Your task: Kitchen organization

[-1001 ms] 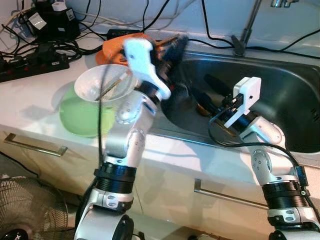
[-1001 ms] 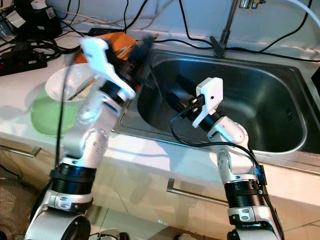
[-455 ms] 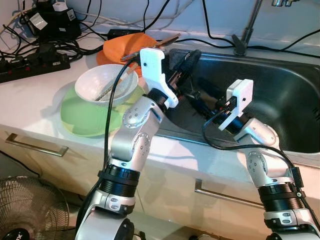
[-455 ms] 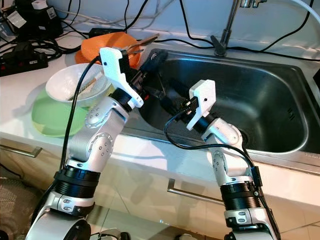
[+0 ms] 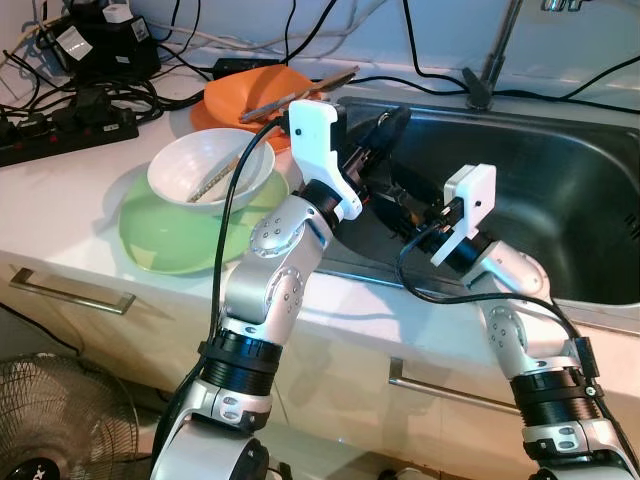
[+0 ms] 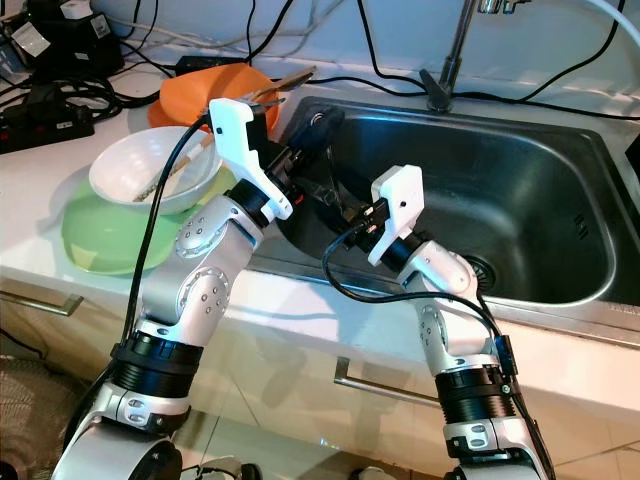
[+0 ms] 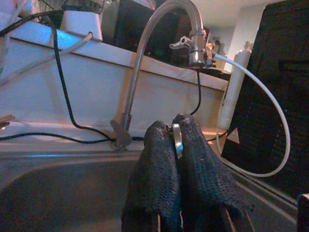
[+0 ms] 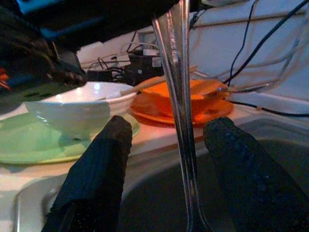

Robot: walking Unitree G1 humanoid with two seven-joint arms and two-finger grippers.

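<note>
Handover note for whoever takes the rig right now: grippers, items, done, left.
Left gripper: shut on a metal utensil, held over the sink at its left end.
Right gripper: open, fingers either side of the utensil's handle, not touching it.
Counter: white bowl with chopsticks on green plate; orange plate with chopsticks behind.
Done: utensil picked up.
Left: likely a hand-over to the right gripper, then putting the utensil away; the dishes on the counter are unsorted.

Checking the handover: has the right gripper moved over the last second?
Yes. The right gripper has shifted toward the robot's left, away from the faucet base and closer to the left gripper over the sink.
</note>
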